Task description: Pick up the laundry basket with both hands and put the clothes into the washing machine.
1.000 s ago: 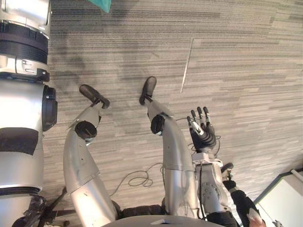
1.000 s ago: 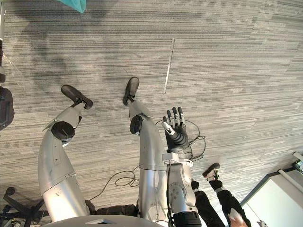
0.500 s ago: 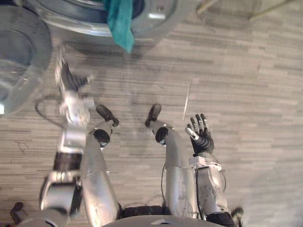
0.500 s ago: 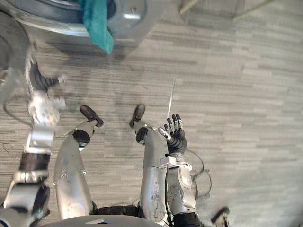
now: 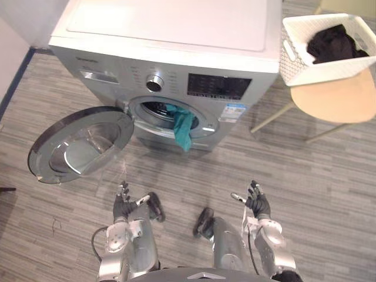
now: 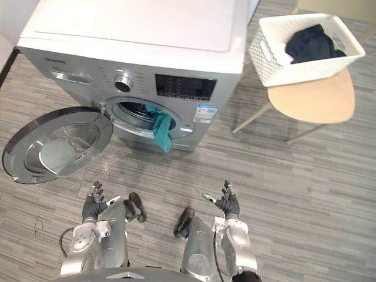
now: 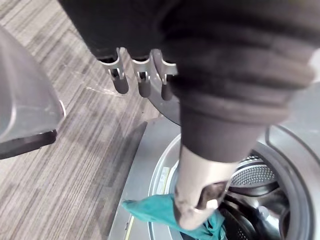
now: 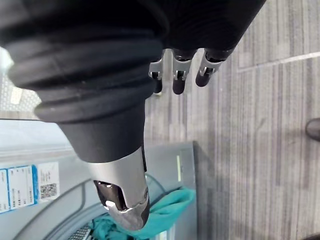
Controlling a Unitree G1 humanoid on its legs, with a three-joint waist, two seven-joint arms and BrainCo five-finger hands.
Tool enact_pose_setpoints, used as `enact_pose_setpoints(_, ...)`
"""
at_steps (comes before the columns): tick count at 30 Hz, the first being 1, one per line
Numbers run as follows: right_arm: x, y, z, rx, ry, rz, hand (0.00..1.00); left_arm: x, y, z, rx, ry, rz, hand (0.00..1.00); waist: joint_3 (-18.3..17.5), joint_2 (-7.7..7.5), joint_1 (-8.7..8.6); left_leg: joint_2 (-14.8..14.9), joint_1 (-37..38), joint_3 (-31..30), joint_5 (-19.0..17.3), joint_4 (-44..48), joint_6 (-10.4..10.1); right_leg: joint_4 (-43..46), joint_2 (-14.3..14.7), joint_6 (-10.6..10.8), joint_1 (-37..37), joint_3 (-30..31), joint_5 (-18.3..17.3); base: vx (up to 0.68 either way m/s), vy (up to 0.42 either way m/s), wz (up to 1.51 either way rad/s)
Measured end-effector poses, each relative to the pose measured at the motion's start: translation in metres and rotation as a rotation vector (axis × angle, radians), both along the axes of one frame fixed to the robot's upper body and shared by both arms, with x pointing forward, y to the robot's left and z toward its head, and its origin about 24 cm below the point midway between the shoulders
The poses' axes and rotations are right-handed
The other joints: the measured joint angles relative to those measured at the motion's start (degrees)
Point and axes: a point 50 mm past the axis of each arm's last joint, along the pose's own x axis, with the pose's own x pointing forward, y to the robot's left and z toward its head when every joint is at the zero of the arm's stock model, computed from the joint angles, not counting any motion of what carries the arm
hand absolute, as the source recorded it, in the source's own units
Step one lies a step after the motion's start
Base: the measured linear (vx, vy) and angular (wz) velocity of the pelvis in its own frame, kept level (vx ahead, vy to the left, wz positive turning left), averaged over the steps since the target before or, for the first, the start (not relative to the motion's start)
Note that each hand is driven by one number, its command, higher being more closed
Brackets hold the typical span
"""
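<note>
A white laundry basket (image 5: 305, 61) holding dark clothes (image 5: 332, 42) rests on a round wooden stool at the far right. The silver washing machine (image 5: 176, 35) stands ahead with its round door (image 5: 76, 147) swung open to the left. A teal cloth (image 5: 183, 130) hangs out of the drum opening, and the same teal cloth (image 7: 150, 212) shows past my left hand's thumb. My left hand (image 5: 123, 202) and right hand (image 5: 257, 202) are held low over the floor, well short of the machine and the basket. Both are open and hold nothing.
The stool (image 5: 341, 100) stands on thin legs right of the machine. The open door juts out low over the striped grey floor (image 5: 329, 194) on the left. A pale wall (image 5: 12, 53) runs along the far left.
The camera has swung up from the floor to the washing machine and basket. My left arm has come up in front; both hands stay open and empty.
</note>
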Motion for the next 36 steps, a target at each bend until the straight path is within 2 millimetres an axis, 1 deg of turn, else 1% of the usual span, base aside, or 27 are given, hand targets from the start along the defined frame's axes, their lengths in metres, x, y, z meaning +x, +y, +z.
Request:
enact_pose_setpoints(1, 0.006, -0.003, -0.002, -0.010, 0.015, -0.002, 0.00, -0.002, -0.002, -0.005, -0.021, 0.019, -0.007, 0.00, -0.18, 0.09, 1.03, -1.22, 2.53, 2.67, 1.38, -6.42, -0.28, 0.23, 0.35, 1.59, 0.82, -0.09, -0.92, 0.16, 0.118, -0.23)
enact_pose_setpoints(2, 0.008, -0.001, -0.004, -0.009, 0.030, 0.005, 0.00, -0.006, -0.003, -0.007, -0.030, 0.033, -0.007, 0.00, -0.24, 0.17, 1.35, -1.45, 3.68, 3.14, 2.13, -8.76, 1.52, 0.86, 0.74, 2.47, 1.39, 0.07, -1.47, 0.20, 0.139, -0.27)
enact_pose_setpoints(3, 0.008, 0.010, -0.015, -0.001, 0.083, 0.030, 0.00, -0.009, 0.003, -0.013, -0.015, 0.064, -0.028, 0.00, -0.90, -2.39, 1.64, -2.31, 3.84, 3.13, 0.28, -7.09, 4.50, 1.76, -0.24, 3.88, 1.68, 0.94, -2.69, 0.27, 0.088, -0.04)
enact_pose_setpoints(4, 0.003, 0.018, -0.024, 0.012, 0.128, 0.043, 0.00, -0.013, 0.006, -0.017, -0.009, 0.083, -0.039, 0.00, -2.15, -4.41, 1.62, -3.30, 3.70, 3.03, -1.34, -6.28, 4.59, 2.89, -1.61, 5.75, 1.76, 0.94, -3.23, 0.41, 0.066, 0.22)
enact_pose_setpoints(5, -0.004, 0.026, -0.033, 0.029, 0.168, 0.044, 0.00, -0.012, 0.005, -0.015, -0.004, 0.070, -0.065, 0.00, -2.67, -6.10, 1.50, -3.90, 3.77, 2.77, -4.18, -3.22, 4.77, 9.67, -3.88, 8.58, 0.85, 2.10, -3.28, 0.41, 0.021, 0.36)
enact_pose_setpoints(6, -0.004, 0.030, -0.036, 0.032, 0.182, 0.054, 0.00, -0.011, 0.007, -0.014, 0.010, 0.066, -0.081, 0.00, -2.34, -6.63, 1.31, -3.82, 3.81, 2.11, -6.21, 0.72, 5.45, 18.38, -5.93, 10.32, -1.60, 4.66, -2.21, 0.38, 0.013, 0.40)
enact_pose_setpoints(7, -0.003, 0.033, -0.038, 0.037, 0.194, 0.061, 0.00, -0.010, 0.006, -0.013, 0.022, 0.063, -0.103, 0.00, -2.21, -6.62, 0.95, -3.64, 3.81, 1.27, -8.43, 4.36, 6.25, 27.30, -7.42, 11.46, -5.11, 8.34, 0.10, 0.32, -0.042, 0.49)
enact_pose_setpoints(8, -0.001, 0.034, -0.039, 0.041, 0.211, 0.064, 0.00, -0.009, 0.008, -0.010, 0.040, 0.052, -0.122, 0.00, -1.53, -6.08, 0.01, -3.06, 3.71, -0.09, -10.55, 8.32, 6.64, 36.43, -7.73, 11.59, -8.61, 12.19, 0.87, 0.30, -0.070, 0.50)
enact_pose_setpoints(9, 0.004, 0.035, -0.036, 0.039, 0.197, 0.067, 0.00, -0.007, 0.009, -0.008, 0.045, 0.041, -0.124, 0.00, -0.94, -5.73, -0.26, -2.62, 3.67, -0.52, -10.91, 9.71, 6.75, 38.84, -7.50, 11.17, -9.96, 13.17, 0.65, 0.24, -0.127, 0.51)
enact_pose_setpoints(10, 0.017, 0.035, -0.027, 0.028, 0.161, 0.072, 0.00, -0.002, 0.009, -0.004, 0.049, 0.017, -0.124, 0.00, 0.22, -4.44, -0.18, -1.50, 3.48, -0.99, -11.15, 10.98, 6.71, 40.20, -7.48, 8.79, -12.71, 12.92, -0.40, 0.18, -0.170, 0.27)
enact_pose_setpoints(11, 0.034, 0.033, -0.016, 0.012, 0.120, 0.081, 0.00, 0.004, 0.005, 0.002, 0.048, -0.016, -0.137, 0.00, 0.82, -3.21, 0.32, 0.13, 2.34, -1.22, -11.38, 11.15, 6.33, 37.17, -7.96, 5.04, -15.77, 11.50, -1.45, 0.14, -0.179, 0.17)
enact_pose_setpoints(12, 0.046, 0.035, -0.007, 0.005, 0.088, 0.083, 0.00, 0.009, 0.003, 0.007, 0.050, -0.046, -0.141, 0.00, 1.22, -2.17, 0.58, 1.66, 0.83, -1.45, -11.68, 11.18, 5.67, 32.62, -8.51, 2.98, -17.90, 10.45, -1.68, 0.08, -0.162, 0.09)
enact_pose_setpoints(13, 0.056, 0.038, 0.000, 0.001, 0.058, 0.081, 0.00, 0.016, 0.001, 0.011, 0.053, -0.071, -0.143, 0.00, 1.86, -1.37, 0.58, 2.83, -0.84, -2.42, -12.17, 11.41, 4.39, 27.07, -9.22, 2.55, -19.47, 10.25, -1.36, 0.02, -0.263, 0.17)
enact_pose_setpoints(14, 0.066, 0.041, 0.007, -0.003, 0.040, 0.085, 0.00, 0.025, -0.001, 0.015, 0.056, -0.093, -0.147, 0.00, 2.48, -1.21, 0.99, 3.67, -2.93, -3.60, -11.45, 11.50, 3.21, 18.41, -9.91, 2.51, -20.25, 11.95, -0.29, 0.02, -0.314, 0.24)
enact_pose_setpoints(15, 0.069, 0.042, 0.008, -0.004, 0.041, 0.083, 0.00, 0.029, -0.003, 0.017, 0.055, -0.104, -0.150, 0.00, 2.50, -1.19, 1.07, 3.94, -4.05, -4.23, -10.97, 11.56, 2.46, 13.89, -10.26, 2.73, -20.15, 12.75, 0.90, 0.03, -0.463, 0.35)
enact_pose_setpoints(16, 0.072, 0.042, 0.009, -0.009, 0.051, 0.084, 0.00, 0.036, -0.005, 0.022, 0.051, -0.128, -0.151, 0.00, 2.96, -0.96, 1.08, 4.65, -6.17, -5.80, -10.27, 12.04, 0.61, 8.29, -10.92, 5.95, -19.29, 11.89, 6.17, 0.04, -0.455, 0.28)
enact_pose_setpoints(17, 0.080, 0.044, 0.012, -0.022, 0.058, 0.099, 0.00, 0.043, -0.006, 0.027, 0.047, -0.154, -0.133, 0.00, 4.61, 0.29, 1.42, 5.87, -7.76, -7.73, -9.42, 12.14, -1.87, 7.17, -9.58, 9.19, -19.17, 10.06, 11.85, 0.03, -0.435, 0.21)
enact_pose_setpoints(18, 0.084, 0.045, 0.016, -0.030, 0.052, 0.105, 0.00, 0.046, -0.009, 0.029, 0.037, -0.163, -0.125, 0.00, 5.26, 1.11, 1.41, 6.54, -8.43, -8.47, -8.49, 11.35, -2.31, 7.26, -8.78, 8.49, -19.57, 9.08, 11.54, 0.01, -0.312, 0.09)
enact_pose_setpoints(19, 0.089, 0.042, 0.020, -0.048, 0.042, 0.105, 0.00, 0.050, -0.015, 0.032, 0.016, -0.179, -0.121, 0.00, 6.20, 1.50, 0.97, 6.70, -8.92, -8.86, -6.38, 8.90, -2.89, 7.62, -8.38, 7.62, -20.69, 8.10, 11.06, 0.03, -0.337, 0.24)
enact_pose_setpoints(20, 0.094, 0.040, 0.023, -0.059, 0.043, 0.095, 0.00, 0.056, -0.024, 0.034, -0.015, -0.189, -0.121, 0.00, 7.39, 1.61, 0.12, 6.58, -8.82, -9.03, -2.95, 5.01, -3.95, 8.00, -8.28, 7.38, -21.44, 6.58, 11.13, 0.05, -0.332, 0.27)
enact_pose_setpoints(23, 0.092, 0.038, 0.020, -0.029, 0.056, 0.070, 0.00, 0.062, -0.031, 0.035, -0.052, -0.189, -0.102, 0.00, 7.98, 1.44, 0.01, 6.60, -8.26, -9.78, 1.27, -0.38, -5.37, 7.40, -7.21, 6.32, -21.40, 4.23, 11.06, 0.10, -0.257, 0.25)
enact_pose_setpoints(25, 0.092, 0.041, 0.019, 0.011, 0.063, 0.055, 0.00, 0.064, -0.030, 0.034, -0.052, -0.186, -0.095, 0.00, 7.98, 1.44, 0.23, 6.55, -8.35, -9.81, 2.70, -2.64, -5.70, 6.68, -6.89, 6.10, -21.49, 3.23, 10.96, 0.07, -0.087, 0.19)
enact_pose_setpoints(30, 0.105, 0.063, 0.027, 0.057, 0.045, 0.100, 0.00, 0.065, -0.015, 0.034, -0.067, -0.184, -0.005, 0.00, 7.98, 1.44, 0.59, 5.14, -10.30, -10.56, 4.48, -5.63, -5.53, 5.40, -7.34, 5.93, -22.55, 1.74, 11.19, 0.00, 0.019, 0.19)
enact_pose_setpoints(32, 0.116, 0.070, 0.038, 0.074, 0.006, 0.106, 0.00, 0.065, -0.016, 0.034, -0.083, -0.186, 0.004, 0.00, 7.99, 1.44, 0.89, 4.14, -11.68, -11.44, 5.39, -6.94, -5.29, 4.92, -8.05, 6.01, -23.17, 0.63, 11.30, -0.02, 0.026, 0.32)
enact_pose_setpoints(33, 0.118, 0.071, 0.039, 0.069, 0.010, 0.113, 0.00, 0.065, -0.016, 0.035, -0.089, -0.187, 0.006, 0.00, 7.99, 1.44, 1.01, 3.91, -12.30, -11.69, 5.66, -7.08, -5.18, 4.90, -8.21, 6.01, -23.64, 0.36, 11.42, -0.02, 0.014, 0.30)
enact_pose_setpoints(34, 0.128, 0.075, 0.051, 0.061, -0.018, 0.128, 0.00, 0.067, -0.017, 0.036, -0.100, -0.191, 0.007, 0.00, 8.00, 1.46, 1.69, 3.36, -13.45, -11.86, 6.26, -7.73, -4.81, 4.93, -8.80, 5.98, -24.74, 0.08, 11.67, -0.01, 0.016, 0.24)
enact_pose_setpoints(36, 0.140, 0.074, 0.065, 0.043, -0.043, 0.131, 0.00, 0.069, -0.021, 0.039, -0.134, -0.207, 0.008, 0.00, 8.05, 1.55, 2.37, 2.42, -15.05, -11.89, 7.81, -9.01, -4.70, 5.04, -9.30, 5.97, -26.64, -0.09, 12.32, 0.00, 0.008, 0.22)
